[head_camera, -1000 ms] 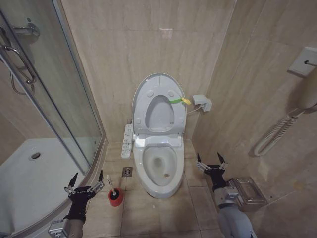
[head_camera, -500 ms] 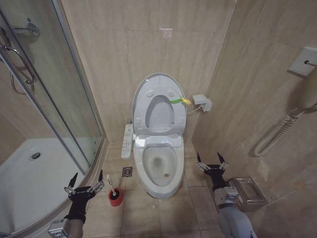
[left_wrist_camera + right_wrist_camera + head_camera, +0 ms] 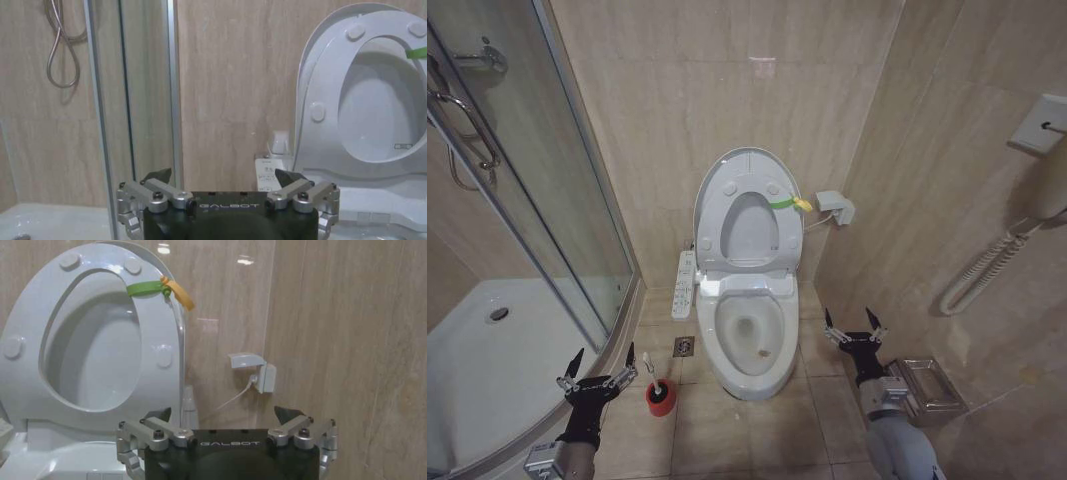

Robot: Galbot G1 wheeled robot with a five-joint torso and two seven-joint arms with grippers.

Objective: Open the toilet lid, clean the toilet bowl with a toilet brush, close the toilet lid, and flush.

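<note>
The toilet lid (image 3: 747,162) stands raised against the back wall, and the ring seat (image 3: 715,215) is up in front of it. A yellow-green loop (image 3: 789,204) hangs at its edge. The toilet bowl (image 3: 715,355) is uncovered below. The toilet brush (image 3: 653,375) stands in its red cup on the floor, left of the bowl. My left gripper (image 3: 599,368) is open just left of the brush, apart from it. My right gripper (image 3: 854,325) is open to the right of the bowl. The wrist views show the left gripper (image 3: 223,179) and the right gripper (image 3: 223,415) facing the lid (image 3: 308,75) (image 3: 93,355).
A glass shower door (image 3: 547,200) and a white shower tray (image 3: 487,360) close off the left. A button panel (image 3: 684,284) and a floor drain (image 3: 684,346) lie left of the bowl. A metal holder (image 3: 927,388), a coiled cord (image 3: 987,265) and a wall socket (image 3: 835,207) are on the right.
</note>
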